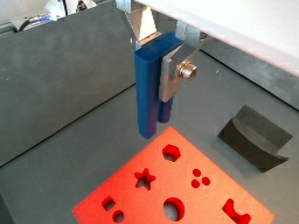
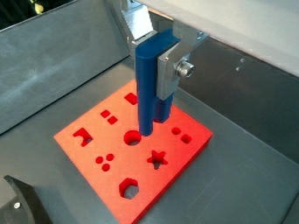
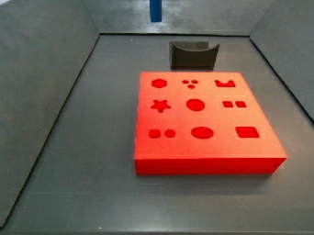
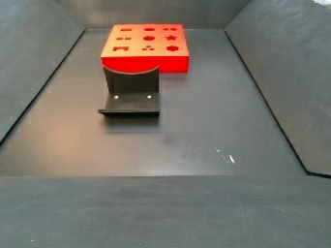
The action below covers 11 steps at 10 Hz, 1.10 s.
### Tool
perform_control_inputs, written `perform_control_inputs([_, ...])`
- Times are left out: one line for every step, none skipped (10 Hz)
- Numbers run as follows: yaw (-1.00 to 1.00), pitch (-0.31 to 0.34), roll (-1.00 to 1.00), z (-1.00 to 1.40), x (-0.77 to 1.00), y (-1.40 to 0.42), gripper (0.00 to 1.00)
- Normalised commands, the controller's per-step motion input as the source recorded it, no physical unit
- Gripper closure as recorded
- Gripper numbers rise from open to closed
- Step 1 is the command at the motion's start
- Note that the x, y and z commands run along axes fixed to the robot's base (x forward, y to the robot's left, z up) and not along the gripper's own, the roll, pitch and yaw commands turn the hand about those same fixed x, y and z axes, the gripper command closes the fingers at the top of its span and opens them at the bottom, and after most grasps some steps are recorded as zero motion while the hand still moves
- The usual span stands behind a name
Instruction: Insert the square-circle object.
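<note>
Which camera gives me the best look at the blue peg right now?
A wrist view: the blue peg shows nearly full length, clamped upright in the tool above the red block. Both wrist views show it. A side view catches only its lower tip at the frame's top edge; the remaining side view misses it entirely.

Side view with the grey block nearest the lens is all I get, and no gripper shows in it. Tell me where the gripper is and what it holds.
Observer: The gripper is outside your frame, high up. In both wrist views it clamps the blue peg, which hangs upright.
Operator: Give me the peg's place against the red block.
Observer: It is in no hole. In a side view only its lower end shows, at the top edge, well above the red block.
Operator: Name the target hole.
Observer: Likely the paired square and circle holes, in the row farthest from the grey block.
</note>
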Motion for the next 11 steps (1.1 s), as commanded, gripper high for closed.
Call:
perform_control_inputs([-0.21,-0.136,-0.06,-0.49,0.0,-0.32,1.0])
perform_control_inputs([-0.41,-0.154,0.0,-0.69,0.0,-0.6,1.0])
perform_control_inputs([-0.49,-0.149,0.0,-0.65,-0.05,-0.74,1.0])
perform_control_inputs([-0.61,-0.153,0.01,-0.63,-0.05,-0.63,1.0])
perform_control_inputs([-0.8,-0.134,0.03,-0.55,0.0,-0.42,1.0])
perform_control_inputs([-0.91,-0.089,0.03,-0.54,0.05,-0.24,1.0])
perform_control_inputs([-0.98,-0.036,0.01,-0.45,0.01,-0.16,1.0])
perform_control_inputs([-1.0,-0.004,0.0,-0.4,0.0,-0.09,1.0])
perform_control_inputs([-1.0,0.0,0.0,-0.37,0.0,-0.05,1.0])
perform_control_inputs([-1.0,0.0,0.01,-0.35,0.0,0.0,1.0])
perform_control_inputs([-1.0,0.0,0.02,-0.34,0.0,0.0,1.0])
